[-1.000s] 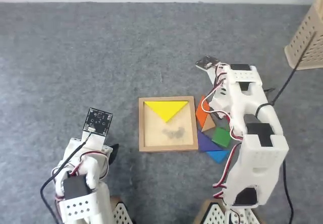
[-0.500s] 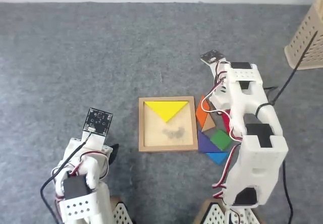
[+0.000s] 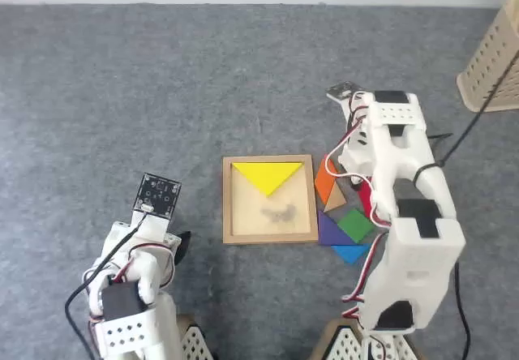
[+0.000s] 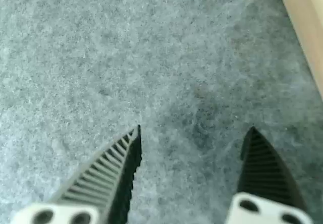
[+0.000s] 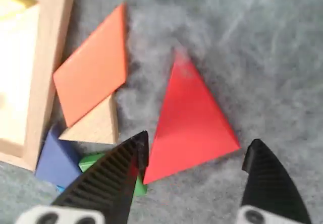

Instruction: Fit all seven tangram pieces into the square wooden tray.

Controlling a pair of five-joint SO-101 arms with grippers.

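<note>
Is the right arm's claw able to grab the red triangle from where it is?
Probably yes. The right claw is open right above the red triangle, which lies flat on the carpet with nothing on top of it.

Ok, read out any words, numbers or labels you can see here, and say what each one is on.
No readable text anywhere.
The dark mark on the floor of the square wooden tray, near the yellow triangle: too blurred to read, may not be print at all.
The red triangle and the orange piece: plain faces, no print.
</note>
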